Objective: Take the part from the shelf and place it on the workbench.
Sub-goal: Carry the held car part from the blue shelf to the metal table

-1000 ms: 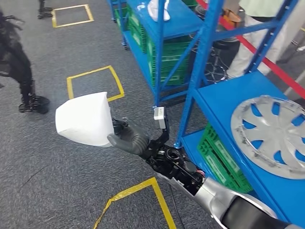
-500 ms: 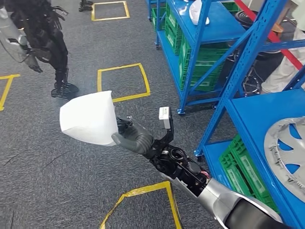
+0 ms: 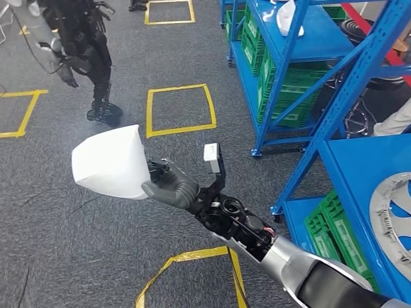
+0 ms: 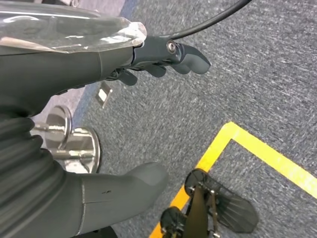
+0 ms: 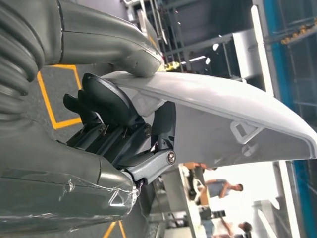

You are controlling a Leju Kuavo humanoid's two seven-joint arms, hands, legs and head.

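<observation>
White part (image 3: 110,162) carried over grey floor (image 3: 58,244), beside blue shelf (image 3: 339,96).
Gripped at one edge by right hand (image 3: 171,185), thumb above, fingers (image 5: 108,106) beneath; left hand (image 4: 112,114) released, holding nothing.

your robot's right arm (image 3: 291,263) reached forward over the floor, its right hand (image 3: 169,186) gripping the white part (image 3: 110,162), while the left hand (image 4: 112,119) hung with fingers apart, holding nothing.

Yellow tape squares (image 3: 179,110) mark the grey carpet; green crates (image 3: 281,90) sit beneath.
</observation>
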